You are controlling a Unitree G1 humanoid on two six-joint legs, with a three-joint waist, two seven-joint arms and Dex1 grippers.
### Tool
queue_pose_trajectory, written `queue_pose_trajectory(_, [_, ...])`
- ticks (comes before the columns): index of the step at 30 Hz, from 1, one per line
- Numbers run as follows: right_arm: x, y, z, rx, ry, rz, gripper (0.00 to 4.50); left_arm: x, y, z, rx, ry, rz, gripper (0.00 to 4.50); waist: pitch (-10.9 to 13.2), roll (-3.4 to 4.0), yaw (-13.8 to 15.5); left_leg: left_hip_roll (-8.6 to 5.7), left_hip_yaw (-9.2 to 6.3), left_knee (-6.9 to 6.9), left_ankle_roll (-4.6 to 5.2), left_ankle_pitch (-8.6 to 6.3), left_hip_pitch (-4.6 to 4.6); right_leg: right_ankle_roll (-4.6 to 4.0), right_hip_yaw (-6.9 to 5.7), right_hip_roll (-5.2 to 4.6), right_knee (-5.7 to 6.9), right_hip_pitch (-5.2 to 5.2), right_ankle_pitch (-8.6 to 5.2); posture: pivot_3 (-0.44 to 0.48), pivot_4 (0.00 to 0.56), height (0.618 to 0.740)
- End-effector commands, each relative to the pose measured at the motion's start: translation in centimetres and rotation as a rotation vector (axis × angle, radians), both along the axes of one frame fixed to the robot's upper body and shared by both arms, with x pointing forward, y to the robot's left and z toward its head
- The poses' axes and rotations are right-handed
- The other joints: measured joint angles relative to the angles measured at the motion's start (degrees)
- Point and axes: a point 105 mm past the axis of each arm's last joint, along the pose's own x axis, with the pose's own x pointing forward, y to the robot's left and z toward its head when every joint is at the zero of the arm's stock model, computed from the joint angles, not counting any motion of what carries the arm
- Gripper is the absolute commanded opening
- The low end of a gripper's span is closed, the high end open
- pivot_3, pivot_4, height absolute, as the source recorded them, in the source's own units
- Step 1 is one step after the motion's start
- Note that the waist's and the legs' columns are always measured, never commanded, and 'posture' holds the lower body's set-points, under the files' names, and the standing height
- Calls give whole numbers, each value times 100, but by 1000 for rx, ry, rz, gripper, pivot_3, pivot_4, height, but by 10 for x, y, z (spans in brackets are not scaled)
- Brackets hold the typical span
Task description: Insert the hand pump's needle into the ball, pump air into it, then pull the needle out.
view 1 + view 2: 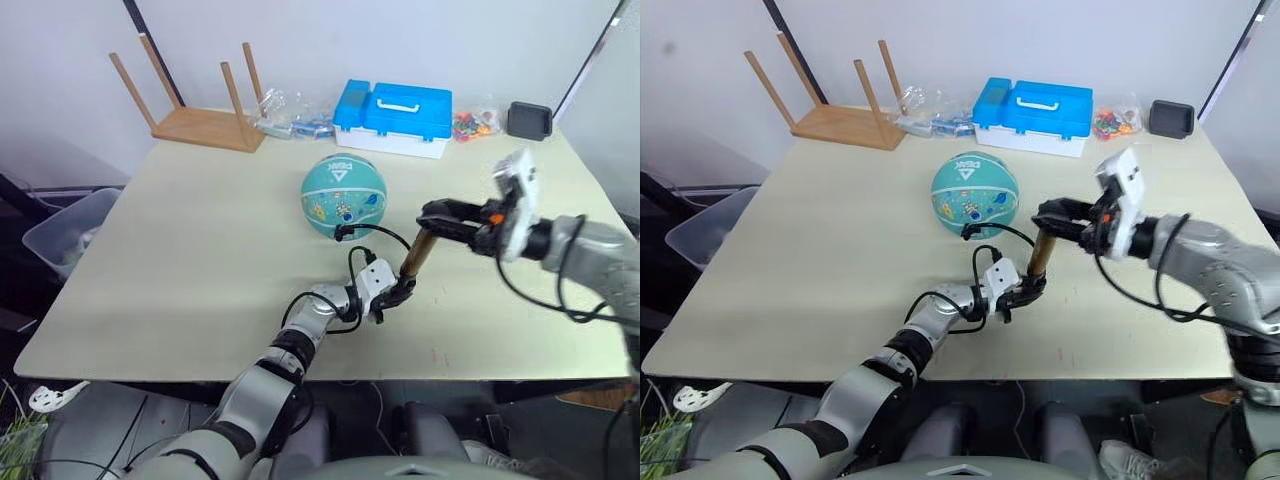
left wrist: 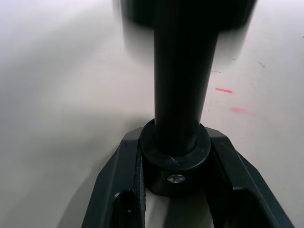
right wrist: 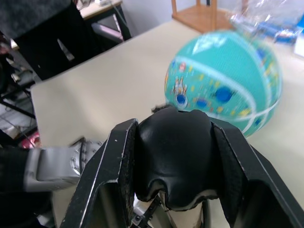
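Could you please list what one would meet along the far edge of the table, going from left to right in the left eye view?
Upturned wooden stool → clear plastic bags → blue plastic case → bag of colourful small pieces → small black tray.

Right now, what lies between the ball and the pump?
In the left eye view, the thin black hose runs from the ball to the pump; otherwise bare table.
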Motion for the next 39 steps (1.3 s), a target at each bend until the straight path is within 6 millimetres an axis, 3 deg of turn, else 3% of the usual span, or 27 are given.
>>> queue_pose_trajectory(1, [-10, 0, -74, -145, 174, 13, 1628, -22, 12, -37, 66, 146, 13, 1090, -6, 3, -3, 1, 0, -2, 0, 0, 3, -2, 1, 2, 1, 0, -1, 0, 150, 740])
queue_pose_trajectory(3, [-8, -3, -85, -189, 172, 15, 1627, -19, 11, -34, 61, 139, 20, 1090, -16, 18, -9, 2, 3, -3, 0, 0, 6, -4, 5, 4, 3, -1, -2, 0, 150, 740])
queue_pose_trajectory(5, [-3, -6, -85, -192, 160, 5, 1627, -16, 11, -32, 56, 136, 29, 1090, -17, 8, -5, 2, 5, -11, 0, 0, 23, -6, 7, 4, 3, 11, -3, 0, 150, 740])
queue_pose_trajectory(8, [2, -10, -36, -137, 38, 22, 1627, -17, 11, -33, 60, 142, 26, 1090, -12, 9, 8, 4, 4, -16, 0, 0, 37, -12, 7, 4, 5, 18, -7, 0, 150, 740])
queue_pose_trajectory(10, [-1, -13, -18, -143, -7, 44, 1627, -18, 11, -33, 63, 145, 21, 1090, 1, 24, 25, 3, 4, -16, -1, 0, 31, -11, 8, 3, 5, 14, -6, 0, 150, 740])
queue_pose_trajectory(13, [-11, -18, 47, -81, -86, 88, 1627, -18, 13, -35, 74, 151, 14, 1090, 43, 56, 54, -1, 1, -14, -1, 1, 14, -13, 6, -2, 4, 6, -5, 0, 150, 740])
queue_pose_trajectory(15, [-19, -20, 80, -61, -119, 107, 1627, -18, 13, -35, 77, 153, 13, 1090, 85, 82, 84, -11, -2, 1, -2, 1, -28, -33, 0, -13, 5, -26, 10, 0, 150, 740])
queue_pose_trajectory(17, [-23, -22, 96, -56, -129, 114, 1627, -18, 13, -36, 79, 155, 11, 1090, 101, 75, 105, -26, -5, -1, -2, 1, -40, -34, -2, -27, 3, -34, 10, 0, 150, 740])
queue_pose_trajectory(21, [-41, -28, 153, 8, -178, 156, 1627, -18, 12, -35, 78, 159, 7, 1090, 134, 71, 161, -34, -7, 0, -2, 1, -56, -32, -4, -38, 1, -47, 10, 0, 150, 740])
queue_pose_trajectory(23, [-46, -29, 165, 8, -178, 164, 1627, -18, 12, -35, 76, 159, 6, 1090, 160, 77, 168, -34, -5, 1, -1, 1, -55, -32, -4, -38, 2, -48, 10, 0, 150, 740])
queue_pose_trajectory(25, [-47, -28, 167, -2, -166, 164, 1627, -18, 12, -35, 76, 159, 7, 1090, 171, 58, 169, -34, -8, 0, -1, 1, -60, -33, -6, -39, 2, -54, 10, 0, 150, 740])
queue_pose_trajectory(28, [-38, -29, 153, -31, -136, 131, 1596, -17, 12, -34, 74, 159, 9, 1090, 174, 57, 166, -32, -7, 2, -1, 1, -63, -33, -8, -38, 5, -55, 10, 0, 150, 740])
queue_pose_trajectory(33, [-20, -26, 102, -60, -49, 85, 1596, -19, 11, -35, 67, 159, 8, 1090, 161, 45, 140, -32, 2, 3, -1, 1, -46, -30, -4, -35, 7, -41, 9, 0, 150, 740])
queue_pose_trajectory(39, [-7, -24, 20, -152, 87, 54, 1596, -19, 7, -33, 30, 169, 41, 1090, 91, 35, 19, -22, -2, 2, -1, 1, -8, -6, -7, -25, 10, -1, -6, 0, 150, 740])
